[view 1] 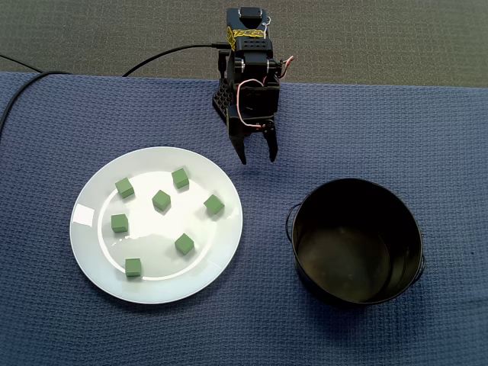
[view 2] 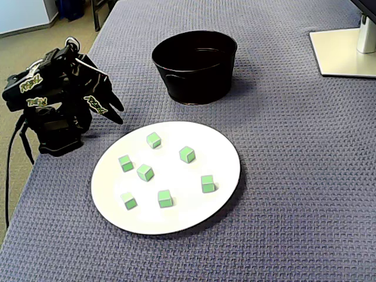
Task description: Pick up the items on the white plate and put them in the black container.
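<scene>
In a fixed view from above, the gripper (view 1: 258,157) hangs just beyond the white plate's (view 1: 99,244) rim at about 1 o'clock. Its jaws are slightly parted and hold nothing. Seven green cubes (view 1: 161,200) lie scattered on the plate, none touching. The black container (view 1: 356,181) stands empty at the plate's 3 o'clock, on the blue woven cloth (view 1: 61,114).

In the other fixed view, the gripper (view 2: 119,114) sits at the plate's (view 2: 223,147) 10 o'clock, again parted and empty. The cubes (view 2: 145,172) are all on the plate, and the container (view 2: 194,82) is at 12 o'clock.

No cube has been moved yet, so the step in hand is the first pick. The rim cube nearest the gripper (view 1: 214,204) looks the easiest to reach. Open wider, square the jaws to two flat faces, and come straight down to avoid nudging neighbouring cubes.
</scene>
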Robot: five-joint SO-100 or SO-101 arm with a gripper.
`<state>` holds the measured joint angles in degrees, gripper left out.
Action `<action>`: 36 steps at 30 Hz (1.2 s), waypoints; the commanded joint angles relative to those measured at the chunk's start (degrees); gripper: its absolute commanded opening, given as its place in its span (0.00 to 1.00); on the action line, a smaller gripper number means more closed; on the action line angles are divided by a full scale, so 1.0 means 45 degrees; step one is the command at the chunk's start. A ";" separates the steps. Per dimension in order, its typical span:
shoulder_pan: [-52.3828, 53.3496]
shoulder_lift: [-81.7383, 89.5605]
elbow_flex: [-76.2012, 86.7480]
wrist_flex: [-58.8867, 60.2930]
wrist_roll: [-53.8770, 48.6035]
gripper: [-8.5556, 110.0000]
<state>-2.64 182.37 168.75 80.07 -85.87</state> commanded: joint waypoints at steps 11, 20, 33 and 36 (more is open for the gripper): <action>0.0664 -0.0078 0.0508 -0.0234 0.1426 0.07; 0.2422 -0.5293 -0.4043 -0.1113 0.0059 0.07; 0.5273 -1.5625 -1.1328 -0.0566 -0.7324 0.28; 0.6035 -1.7539 -1.4121 0.1035 -0.8301 0.25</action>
<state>20.65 112.59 120.06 78.40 -117.51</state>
